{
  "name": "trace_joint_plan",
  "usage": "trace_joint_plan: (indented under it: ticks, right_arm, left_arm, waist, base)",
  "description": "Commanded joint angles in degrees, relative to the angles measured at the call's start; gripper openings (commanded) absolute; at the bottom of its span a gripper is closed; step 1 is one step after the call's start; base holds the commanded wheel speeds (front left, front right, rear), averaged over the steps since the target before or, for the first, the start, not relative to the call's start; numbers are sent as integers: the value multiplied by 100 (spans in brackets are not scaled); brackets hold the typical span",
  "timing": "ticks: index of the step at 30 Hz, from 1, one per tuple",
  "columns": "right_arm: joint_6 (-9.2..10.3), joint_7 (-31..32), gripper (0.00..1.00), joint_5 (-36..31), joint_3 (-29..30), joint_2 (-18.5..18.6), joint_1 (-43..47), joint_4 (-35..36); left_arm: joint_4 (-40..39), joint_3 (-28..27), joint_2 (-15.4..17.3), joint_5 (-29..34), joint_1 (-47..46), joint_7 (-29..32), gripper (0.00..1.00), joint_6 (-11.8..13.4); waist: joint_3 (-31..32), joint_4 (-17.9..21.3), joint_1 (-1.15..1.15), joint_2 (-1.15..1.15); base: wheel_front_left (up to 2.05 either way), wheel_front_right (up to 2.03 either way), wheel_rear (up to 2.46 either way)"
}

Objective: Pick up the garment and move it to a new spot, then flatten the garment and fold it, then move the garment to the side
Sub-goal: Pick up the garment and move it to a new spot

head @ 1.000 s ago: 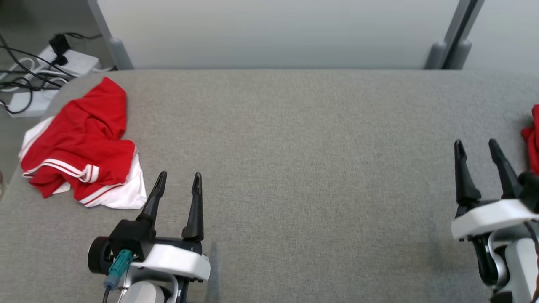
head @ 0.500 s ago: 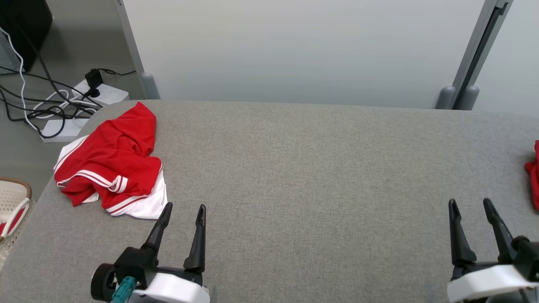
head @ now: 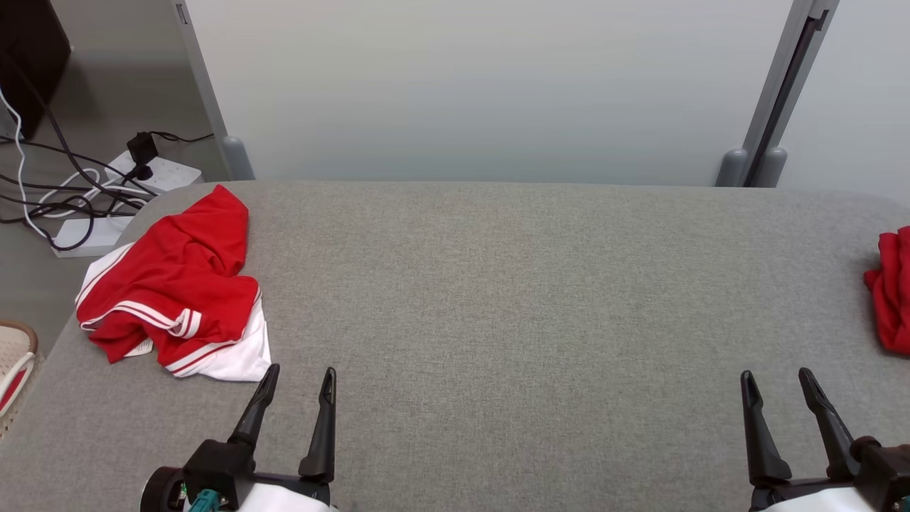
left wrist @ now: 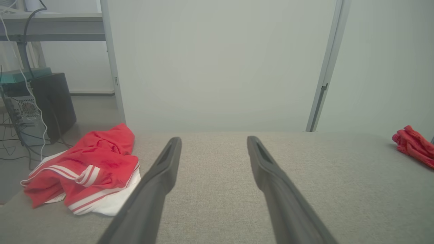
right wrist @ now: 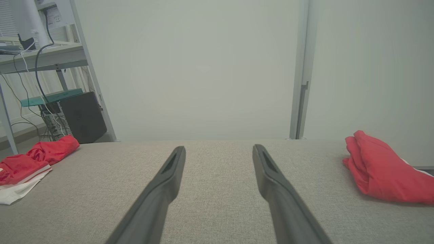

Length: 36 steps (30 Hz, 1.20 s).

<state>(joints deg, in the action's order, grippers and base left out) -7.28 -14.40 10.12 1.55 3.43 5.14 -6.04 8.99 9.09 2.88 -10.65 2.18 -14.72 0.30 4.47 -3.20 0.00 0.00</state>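
The garment (head: 170, 291), red with white stripes and a white underside, lies crumpled on the far left of the grey padded table (head: 498, 320). It also appears in the left wrist view (left wrist: 81, 169) and at the left edge of the right wrist view (right wrist: 30, 159). My left gripper (head: 300, 373) hovers open just right of and nearer than the garment's white corner, touching nothing; its fingers (left wrist: 162, 169) frame bare table. My right gripper (head: 775, 375) stands open and empty near the front right, likewise over bare table (right wrist: 219, 148).
A second red garment (head: 889, 291) lies bundled at the table's right edge (right wrist: 383, 173). Off the table's left end are power strips with cables (head: 106, 192) on the floor and a pale basket (head: 14, 363). A grey partition wall (head: 483, 85) stands behind.
The head camera has tilted up, showing more wall. Both grippers have drawn back toward the table's near edge relative to the garments, still open. The garments have not moved.
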Motion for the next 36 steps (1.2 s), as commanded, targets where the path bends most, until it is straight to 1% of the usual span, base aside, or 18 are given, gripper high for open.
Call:
trace_joint_plan:
  ticks: [1, 10, 19, 27, 36]
  right_arm:
    - [-21, -60, 100, -15, -104, 60, -123, 206]
    - [-21, -60, 100, 14, -103, 40, -108, 223]
    - [-21, -60, 100, 30, -82, 22, -88, 242]
    - [-21, -60, 100, 58, -146, 5, -106, 255]
    - [-21, -60, 100, 72, -241, -15, -142, 272]
  left_arm:
    - [-170, -211, 8, 29, -108, -28, 100, 5]
    - [-83, -221, 1, -16, -125, -28, 100, 34]
    - [-29, -91, 0, -52, -196, -28, 100, 69]
    - [-84, -133, 0, 30, -250, -28, 100, 151]
    - [-232, -138, 0, -102, -279, -28, 100, 267]
  waist:
    - [2, 9, 0, 0]
    - [-2, 38, 0, 0]
    - [-31, -87, 0, 0]
    - [-40, -359, 0, 0]
    - [-53, -948, 0, 0]
  base:
    - [0, 0, 0]
    - [0, 0, 0]
    - [0, 0, 0]
    - [0, 0, 0]
    - [0, 0, 0]
